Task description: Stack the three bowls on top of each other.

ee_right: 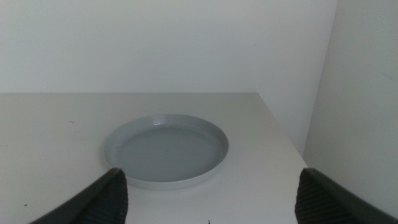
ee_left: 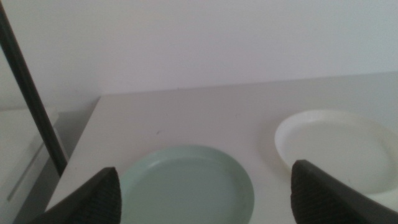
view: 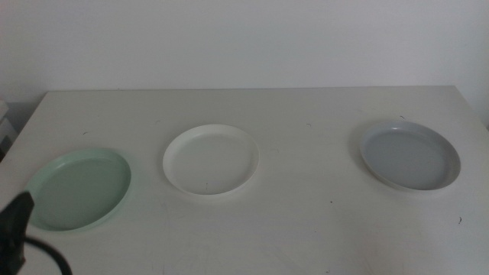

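Nothing is stacked yet, so the first job looks like picking up one bowl. A good way is to come down over a bowl's rim, pinch the rim gently with one jaw inside and one outside, lift it flat, and set it right in the middle of the next bowl so it does not slide.

Nearest of all, the left gripper (view: 17,221) is moving by the front left corner of the table (view: 290,229). Its jaws are spread wide and hold nothing. The right gripper (ee_right: 211,199) is not in the middle view; its own camera shows its jaws wide apart too, with nothing in them and touching nothing.

A bit further in, the green bowl (view: 78,189) sits near the left edge, just past the left gripper. The white bowl (view: 210,160) lies beside it in the middle of the table, a little further back. The grey-blue bowl (view: 410,155) is well apart from them, near the right edge. All three lie flat and empty.
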